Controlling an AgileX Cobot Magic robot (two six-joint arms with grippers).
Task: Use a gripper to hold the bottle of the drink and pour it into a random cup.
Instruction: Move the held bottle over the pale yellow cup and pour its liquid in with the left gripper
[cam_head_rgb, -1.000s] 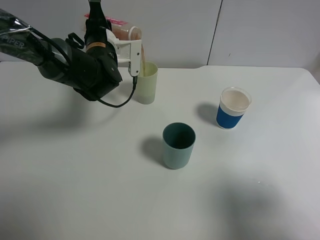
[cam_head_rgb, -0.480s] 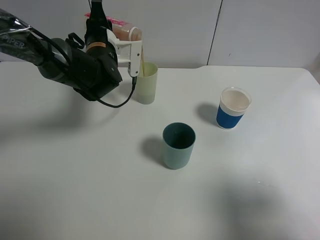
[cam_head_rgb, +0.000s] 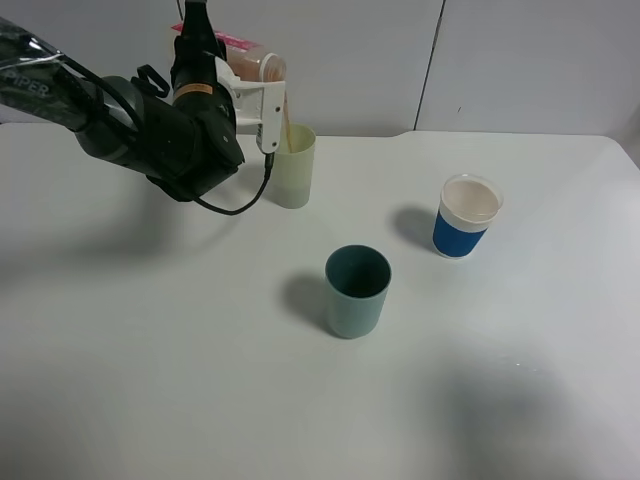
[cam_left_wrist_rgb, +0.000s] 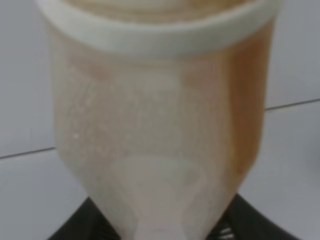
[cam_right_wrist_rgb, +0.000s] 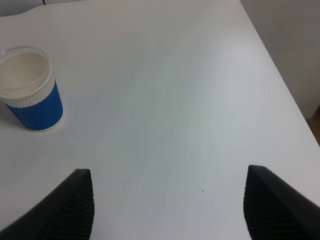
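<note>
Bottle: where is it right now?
Exterior high view, back left: the bottle is tipped in the left gripper, its mouth over the yellow-green cup.

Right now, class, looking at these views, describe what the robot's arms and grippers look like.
The left arm is bulky and black, with white lettering, a small orange sticker and a looping black cable. Its left gripper has white plastic jaws. Of the right gripper only two dark fingers show.

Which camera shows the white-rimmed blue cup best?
The right wrist view: the white-rimmed blue cup is close, its ribbed sleeve clear. The exterior high view shows it whole but small; the left wrist view misses it.
</note>
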